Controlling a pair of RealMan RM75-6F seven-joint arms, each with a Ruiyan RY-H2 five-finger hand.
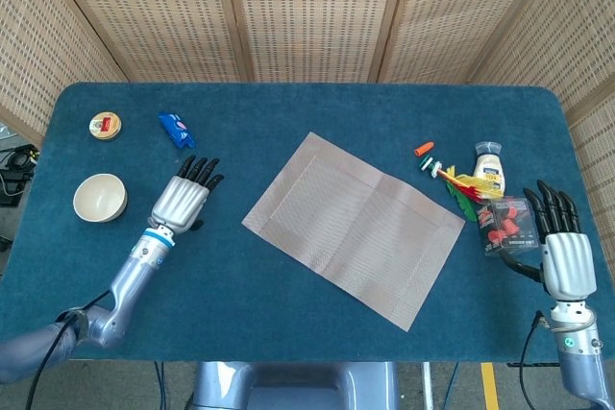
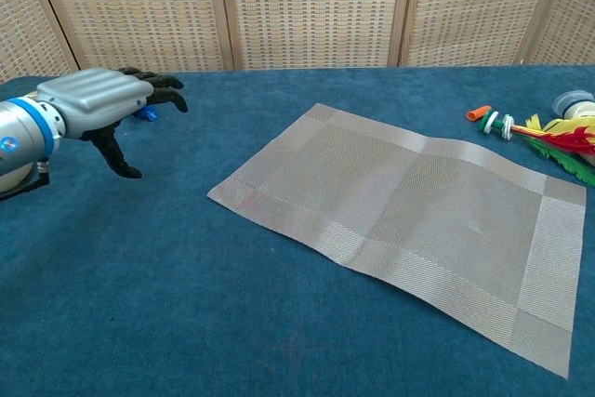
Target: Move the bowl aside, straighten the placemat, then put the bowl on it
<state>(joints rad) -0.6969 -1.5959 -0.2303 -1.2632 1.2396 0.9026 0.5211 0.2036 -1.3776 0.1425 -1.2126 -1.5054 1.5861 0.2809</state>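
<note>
Placemat (image 1: 354, 228) lies mid-table, skewed, long axis running 10 to 4 o'clock. Left hand (image 1: 184, 201), fingers spread, empty, nearest: mat at its 3 o'clock, bowl (image 1: 100, 197) at 9. Right hand (image 1: 562, 252) spread, empty, right edge.

bright even overhead light, soft faint shadows, no glare, both views sharp, slight wide-angle distortion

On the blue table (image 1: 288, 333), a round tin (image 1: 105, 125) and blue wrapper (image 1: 176, 130) lie at 10 o'clock; a bottle (image 1: 489, 166), feather toy (image 1: 464, 186), orange piece (image 1: 423, 150) and clear red-filled packet (image 1: 502, 226) cluster at 3 o'clock.
</note>
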